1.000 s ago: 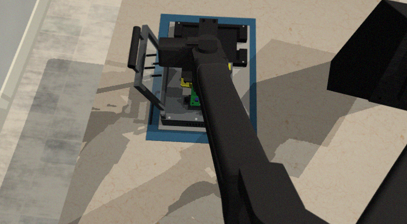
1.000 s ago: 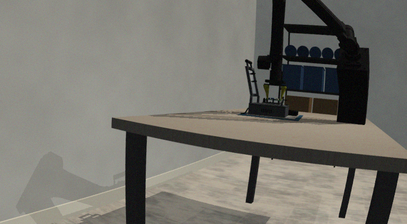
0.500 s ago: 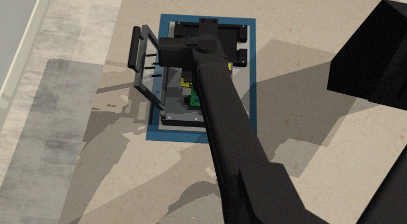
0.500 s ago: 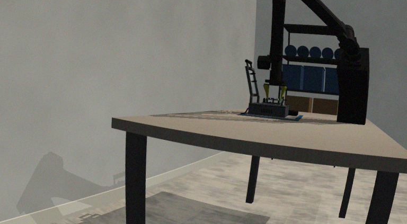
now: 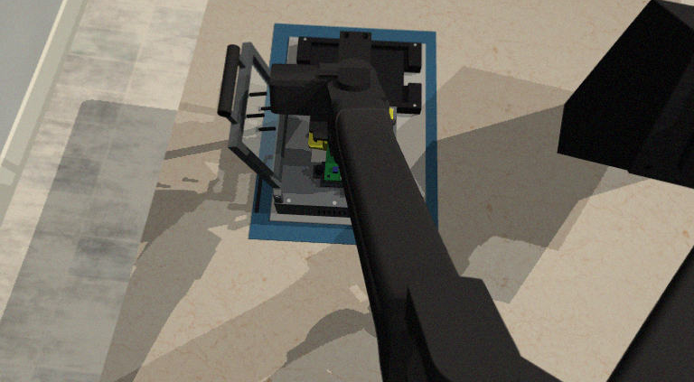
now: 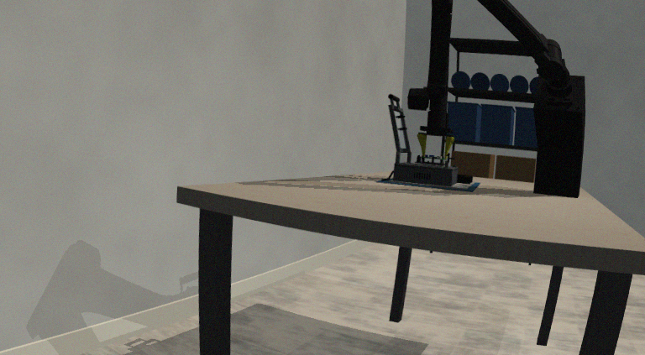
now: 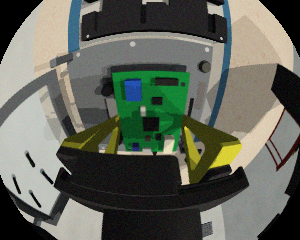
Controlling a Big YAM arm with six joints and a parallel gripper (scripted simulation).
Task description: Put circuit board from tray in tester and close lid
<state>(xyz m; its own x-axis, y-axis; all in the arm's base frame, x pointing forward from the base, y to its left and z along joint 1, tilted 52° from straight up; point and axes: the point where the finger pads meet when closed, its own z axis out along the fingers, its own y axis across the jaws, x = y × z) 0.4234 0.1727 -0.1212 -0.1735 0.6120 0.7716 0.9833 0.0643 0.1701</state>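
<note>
Your hand [image 7: 152,135] is clamped on the one board [image 7: 150,112], a yellow finger [image 7: 92,136] on each long edge. Only the wrist view gives you that grip: there the green board shows nearly whole above the tester's [image 7: 138,60] grey plate, with the black tray [image 7: 153,7] beyond it, both pockets bare.

From the top view the arm [image 5: 389,193] covers most of this; you get just a sliver of the board [image 5: 333,167] and bits of both yellow fingers [image 5: 316,141], but you do see the lid [image 5: 246,112] swung open to the left, its handle [image 5: 229,80] outermost, and the blue mat [image 5: 430,116] under both tester and tray.

The exterior view alone shows height: the lid [image 6: 399,127] stands nearly upright and the hand [image 6: 434,157] hangs just over the tester [image 6: 424,173] on the tabletop [image 6: 361,208]. Whether the board is seated on the pins, you cannot tell.
</note>
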